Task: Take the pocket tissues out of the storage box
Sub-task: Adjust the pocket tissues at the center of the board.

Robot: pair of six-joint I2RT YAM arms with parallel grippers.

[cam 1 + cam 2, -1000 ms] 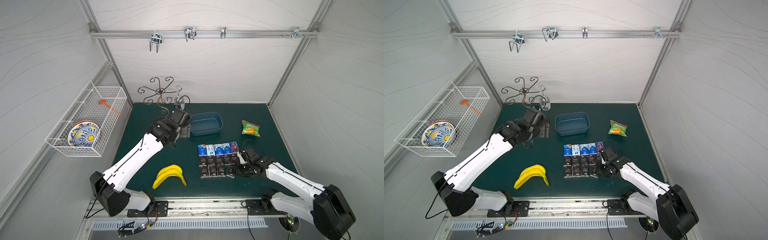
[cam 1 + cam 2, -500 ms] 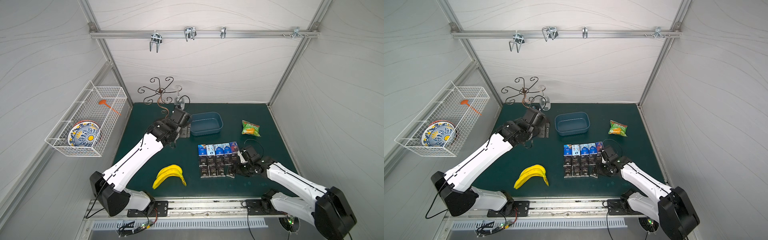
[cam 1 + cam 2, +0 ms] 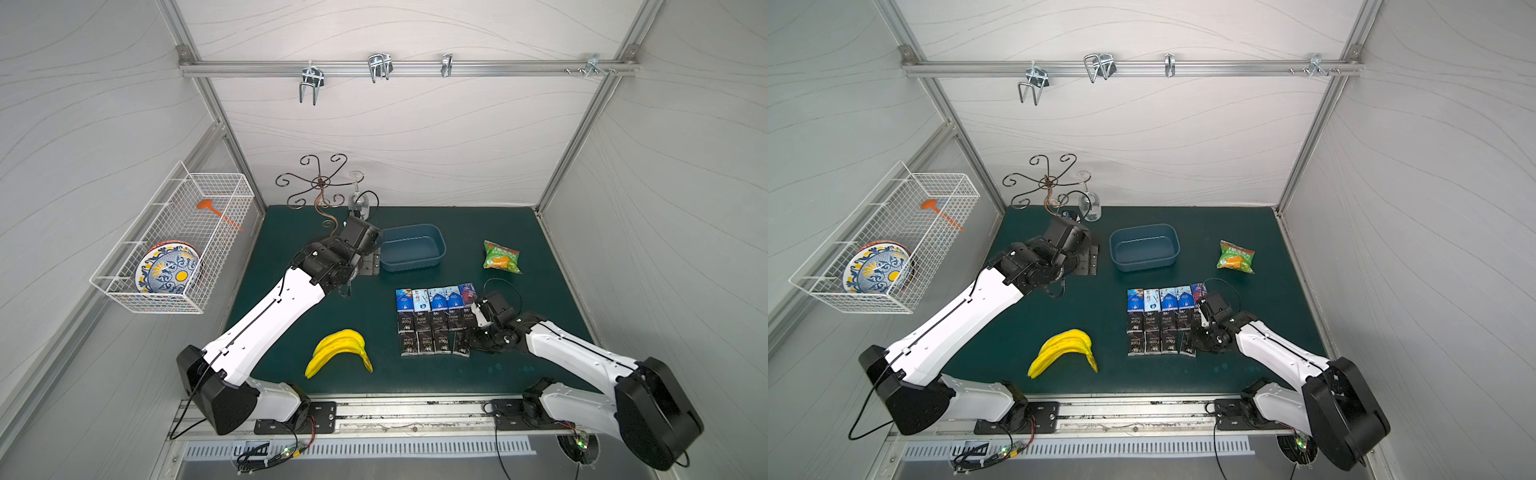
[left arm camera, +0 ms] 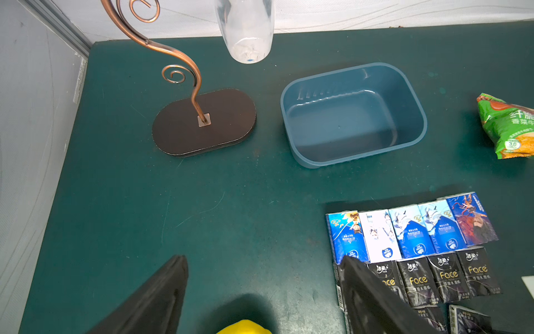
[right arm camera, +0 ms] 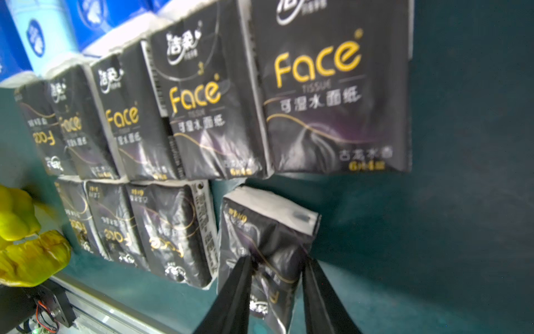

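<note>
Both the left arm (image 3: pixel 274 320) and the right arm (image 3: pixel 573 349) wear white shells with small dark screw holes, joined by rounded black joint housings and bulky black shoulder blocks. A thin black cable (image 3: pixel 245 326) runs along the left arm's white link. The left gripper (image 4: pixel 264 258) has flat matte-black fingers (image 4: pixel 370 300) tapering to narrow tips

Soft, even white light is falling from above in both top views, leaving only faint shadows on the desk (image 3: pixel 415 374). Wide-angle lenses are slightly bowing the frame posts (image 3: pixel 225 137). In the right wrist view the pocket tissues (image 5: pixel 332 95) are looking soft and smeared, glossy wrappers glinting.
</note>
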